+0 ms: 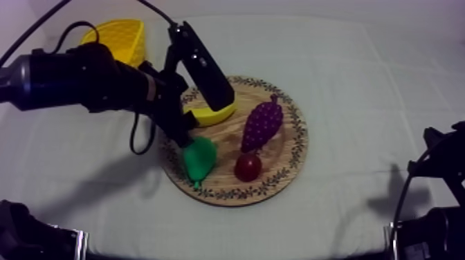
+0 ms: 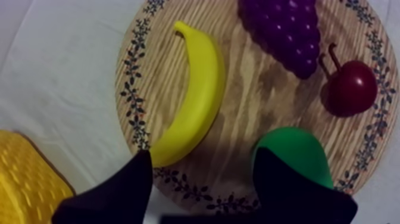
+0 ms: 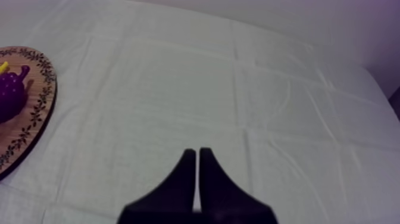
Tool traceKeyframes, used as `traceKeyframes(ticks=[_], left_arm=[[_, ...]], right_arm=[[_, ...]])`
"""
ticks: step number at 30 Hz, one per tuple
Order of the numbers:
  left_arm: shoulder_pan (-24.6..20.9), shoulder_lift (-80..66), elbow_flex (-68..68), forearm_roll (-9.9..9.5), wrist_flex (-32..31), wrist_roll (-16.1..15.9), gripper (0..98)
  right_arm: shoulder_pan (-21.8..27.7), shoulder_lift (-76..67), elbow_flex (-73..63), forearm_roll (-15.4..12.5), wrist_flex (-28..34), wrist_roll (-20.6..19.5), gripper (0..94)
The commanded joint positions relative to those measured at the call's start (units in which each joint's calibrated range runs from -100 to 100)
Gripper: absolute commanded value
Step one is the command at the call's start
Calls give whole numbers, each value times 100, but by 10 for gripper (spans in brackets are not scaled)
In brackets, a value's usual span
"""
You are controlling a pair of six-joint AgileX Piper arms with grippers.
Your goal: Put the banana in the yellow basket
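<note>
The left gripper (image 2: 199, 193) hung over the wooden board (image 1: 294, 149), just left of centre in the top view, its 2 black fingers (image 2: 119, 190) spread wide with nothing between them. One finger sat just beside a tip of the banana (image 2: 193, 101), the other over the green pear (image 2: 297, 152). The banana lay on the board's upper left part, not lifted, beside the grapes (image 1: 261, 124) and the small red fruit (image 1: 248, 166). The yellow basket (image 1: 121, 38) stood at the upper left of the frame, off the board. The right gripper (image 3: 197, 156) was closed to a narrow wedge on nothing, over bare cloth (image 3: 250, 89).
</note>
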State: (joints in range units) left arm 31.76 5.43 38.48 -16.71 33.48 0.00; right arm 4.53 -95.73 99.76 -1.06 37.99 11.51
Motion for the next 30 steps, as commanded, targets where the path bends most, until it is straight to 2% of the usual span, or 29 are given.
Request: traceKeyframes(ticks=[1, 13, 22, 30], left_arm=[[27, 170, -71, -10, 21, 19, 627], [187, 1279, -1242, -26, 734, 61, 609], [86, 2000, -2402, -35, 1686, -149, 589], [81, 2284, -2740, -58, 2219, -112, 571]], right_arm=[[-1, -2, 2, 1, 0, -1, 3], [-1, -2, 2, 1, 0, -1, 3], [-1, -2, 2, 1, 0, -1, 3], [-1, -2, 2, 1, 0, -1, 3]])
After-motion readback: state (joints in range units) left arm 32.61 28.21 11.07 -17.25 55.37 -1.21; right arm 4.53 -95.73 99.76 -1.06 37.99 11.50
